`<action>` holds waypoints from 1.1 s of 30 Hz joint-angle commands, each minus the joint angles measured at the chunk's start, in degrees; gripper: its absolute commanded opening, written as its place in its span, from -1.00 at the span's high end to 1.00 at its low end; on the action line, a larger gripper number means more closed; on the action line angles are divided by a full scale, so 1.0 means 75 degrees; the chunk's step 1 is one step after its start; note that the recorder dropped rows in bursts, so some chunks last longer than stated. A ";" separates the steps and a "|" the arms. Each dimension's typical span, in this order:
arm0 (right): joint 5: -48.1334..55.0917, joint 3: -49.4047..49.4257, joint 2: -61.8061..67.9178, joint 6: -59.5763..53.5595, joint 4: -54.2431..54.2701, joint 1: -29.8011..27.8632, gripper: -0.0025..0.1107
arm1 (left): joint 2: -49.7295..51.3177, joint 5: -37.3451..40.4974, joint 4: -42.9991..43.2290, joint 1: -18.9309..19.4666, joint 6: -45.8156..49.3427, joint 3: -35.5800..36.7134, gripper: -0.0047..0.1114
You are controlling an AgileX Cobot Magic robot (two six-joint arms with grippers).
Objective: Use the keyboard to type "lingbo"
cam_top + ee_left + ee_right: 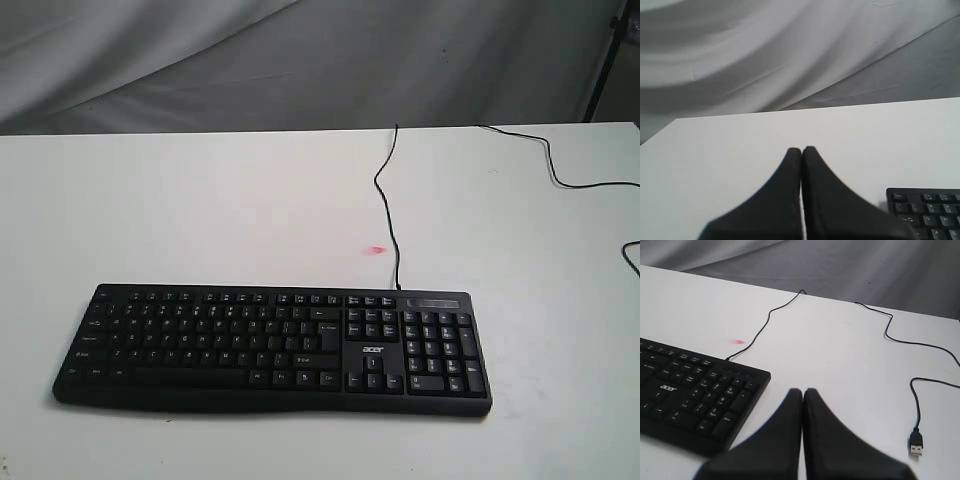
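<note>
Exterior view, Sam: where is the keyboard (270,345)?

Flat on the white table (200,220), Ana, its cable (385,200) leaving the far edge above the number pad. A red mark (376,250) lies just beyond that edge, beside the cable.

And the grippers?

Left gripper (801,150): jaws pressed together, empty, off the keyboard's Esc corner, not touching it. Right gripper (802,391): jaws likewise closed on nothing, just off the number-pad end. A USB plug (916,444) lies well apart from the keyboard on that side.
</note>
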 commanded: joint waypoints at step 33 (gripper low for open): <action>-0.5947 0.0021 -0.0047 0.0015 0.0038 -0.0067 0.96 | 0.0024 -0.0029 -0.0004 -0.0029 -0.0021 0.0039 0.91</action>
